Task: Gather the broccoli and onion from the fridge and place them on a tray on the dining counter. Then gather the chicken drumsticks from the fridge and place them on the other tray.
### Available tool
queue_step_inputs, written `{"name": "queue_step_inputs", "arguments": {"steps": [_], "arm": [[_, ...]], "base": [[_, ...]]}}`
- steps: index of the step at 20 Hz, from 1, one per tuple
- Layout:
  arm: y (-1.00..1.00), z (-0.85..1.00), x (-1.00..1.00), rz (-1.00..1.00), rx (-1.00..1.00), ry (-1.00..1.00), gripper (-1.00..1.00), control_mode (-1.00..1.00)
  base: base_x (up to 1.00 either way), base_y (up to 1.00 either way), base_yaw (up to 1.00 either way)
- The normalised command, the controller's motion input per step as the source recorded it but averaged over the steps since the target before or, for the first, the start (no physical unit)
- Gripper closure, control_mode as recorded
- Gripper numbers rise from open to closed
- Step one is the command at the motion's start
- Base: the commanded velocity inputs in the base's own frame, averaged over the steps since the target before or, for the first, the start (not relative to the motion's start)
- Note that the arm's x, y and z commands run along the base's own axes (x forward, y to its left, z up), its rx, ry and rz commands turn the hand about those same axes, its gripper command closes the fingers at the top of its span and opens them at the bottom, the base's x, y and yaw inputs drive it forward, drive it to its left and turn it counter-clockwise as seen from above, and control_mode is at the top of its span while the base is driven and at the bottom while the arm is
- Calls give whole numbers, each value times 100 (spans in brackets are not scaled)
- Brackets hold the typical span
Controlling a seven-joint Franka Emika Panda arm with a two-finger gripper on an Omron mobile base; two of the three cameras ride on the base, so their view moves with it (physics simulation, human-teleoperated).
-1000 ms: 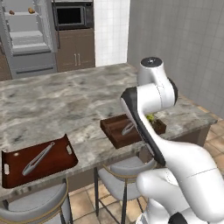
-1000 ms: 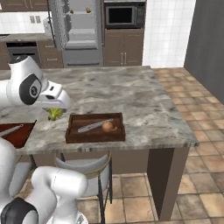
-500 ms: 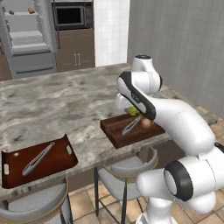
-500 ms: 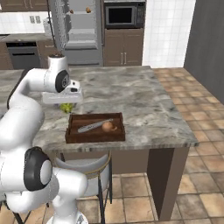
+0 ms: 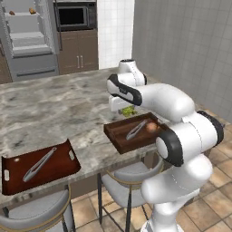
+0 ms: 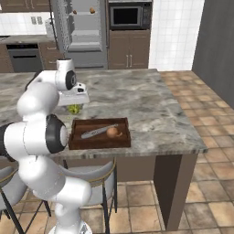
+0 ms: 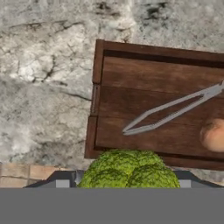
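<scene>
Broccoli (image 7: 131, 169) sits pinched between my fingers (image 6: 74, 109), hanging over the bench (image 6: 151, 107) just short of the right tray (image 7: 131, 105), not yet above its floor. Let go here and I reckon it lands on stone or clips the raised rim and rolls off. Going rightward, the tray's near half is bare wood, then the tongs (image 7: 170, 111) lie slantwise, then the onion (image 7: 213, 134) at the far end. The bare patch is my room.
</scene>
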Motion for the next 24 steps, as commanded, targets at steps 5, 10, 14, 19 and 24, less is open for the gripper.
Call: {"name": "queue_step_inputs", "arguments": {"steps": [5,10,14,19,24], "arm": [[0,-89,34,3,0,6,100,-100],[0,-93,34,4,0,1,100,-100],[0,-46,55,11,-3,2,100,-100],[2,-26,38,7,0,0,100,-100],[7,-57,22,4,0,7,100,-100]], "base": [[0,0,0],[0,0,0],[0,0,0],[0,0,0],[0,0,0]]}}
